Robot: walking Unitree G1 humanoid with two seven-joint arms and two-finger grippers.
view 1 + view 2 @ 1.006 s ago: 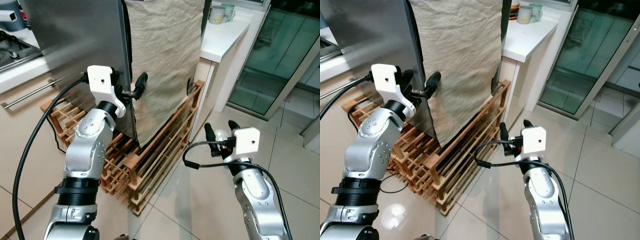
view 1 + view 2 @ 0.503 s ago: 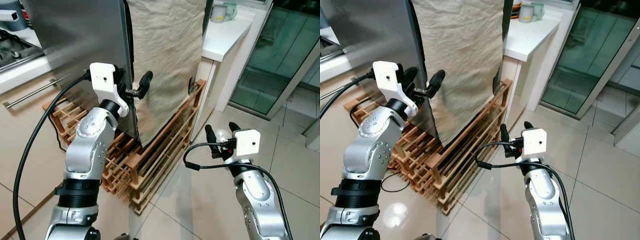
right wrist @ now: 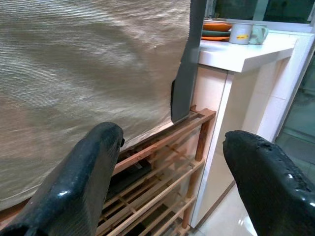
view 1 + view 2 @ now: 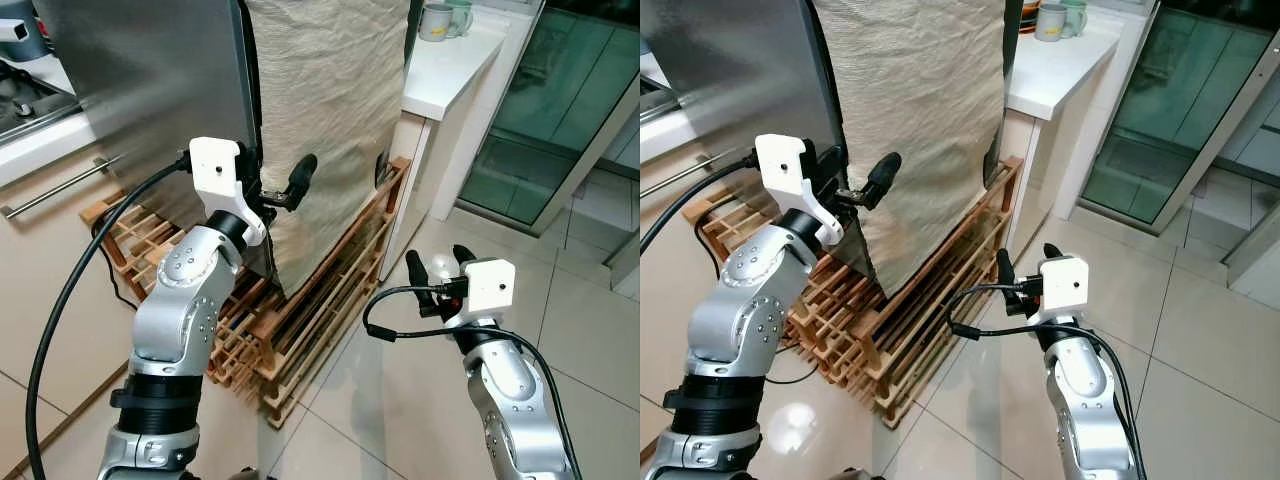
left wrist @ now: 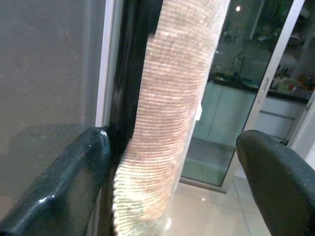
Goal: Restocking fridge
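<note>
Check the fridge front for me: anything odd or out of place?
Yes: a beige cloth hangs over the fridge, which stands on a wooden slatted rack. The left gripper, jaws open, is at the door edge.

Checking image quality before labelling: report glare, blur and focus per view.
Left eye view: sharp; the floor shows glossy reflections. Left wrist view: soft, fingers blurred, cloth bright against the dark fridge. Right wrist view: fingers blurred, with sheen.

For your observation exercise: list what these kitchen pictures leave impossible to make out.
- Fridge inside: hidden by its shut steel door, head views.
- Fridge side: covered by the hanging cloth.
- Mugs: too small, cut off by the top edge.
- Wooden rack contents: shaded under the cloth.
</note>
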